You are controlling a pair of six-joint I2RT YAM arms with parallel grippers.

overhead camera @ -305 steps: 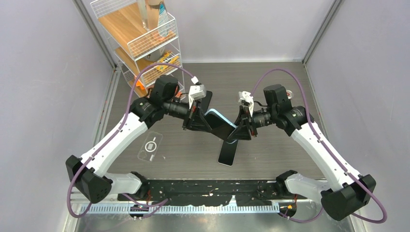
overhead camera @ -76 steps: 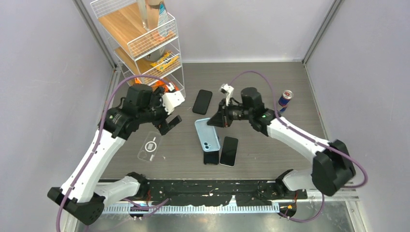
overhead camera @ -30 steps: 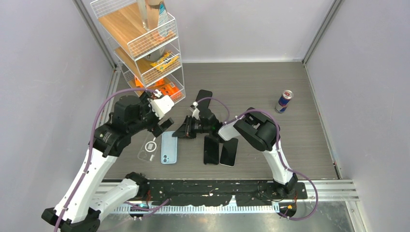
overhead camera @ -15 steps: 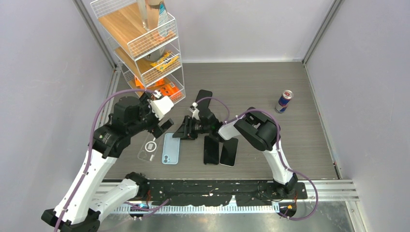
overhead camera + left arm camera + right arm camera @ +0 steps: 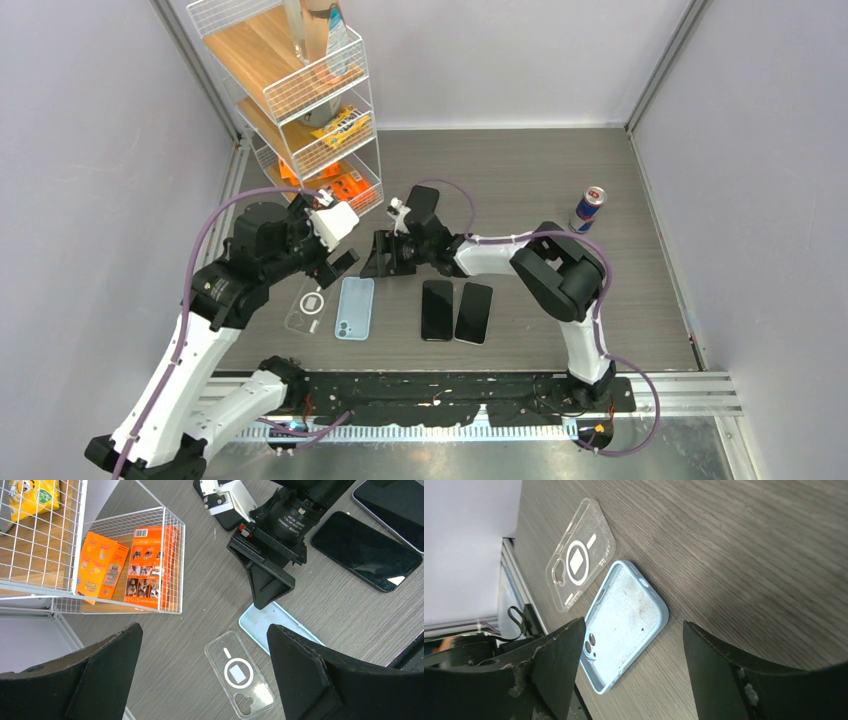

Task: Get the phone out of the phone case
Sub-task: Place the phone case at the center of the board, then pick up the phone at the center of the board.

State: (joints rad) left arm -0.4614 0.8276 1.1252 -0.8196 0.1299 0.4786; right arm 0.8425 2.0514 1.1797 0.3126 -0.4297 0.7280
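The light blue phone case [image 5: 354,308] lies flat on the table, hollow side up and empty [image 5: 626,625]. Two dark phones [image 5: 436,309] [image 5: 474,312] lie side by side to its right, screens up. My right gripper [image 5: 385,255] hovers just beyond the case's far end, open with nothing between its fingers [image 5: 634,625]. My left gripper [image 5: 335,262] hangs wide open above the table to the left of it, and holds nothing [image 5: 205,630]. In the left wrist view the blue case [image 5: 270,627] shows a corner under the right gripper [image 5: 267,582].
A clear case [image 5: 308,305] with a white ring lies left of the blue one. A third dark phone [image 5: 420,200] sits farther back, partly under the right wrist. A wire rack [image 5: 300,90] with orange boxes [image 5: 125,565] stands back left. A drink can [image 5: 593,208] stands at the right.
My right gripper has moved left and down to just above the table, opened and let go of the blue case. The case now lies flat on the table. The left arm has moved to the left and opened its gripper wide.
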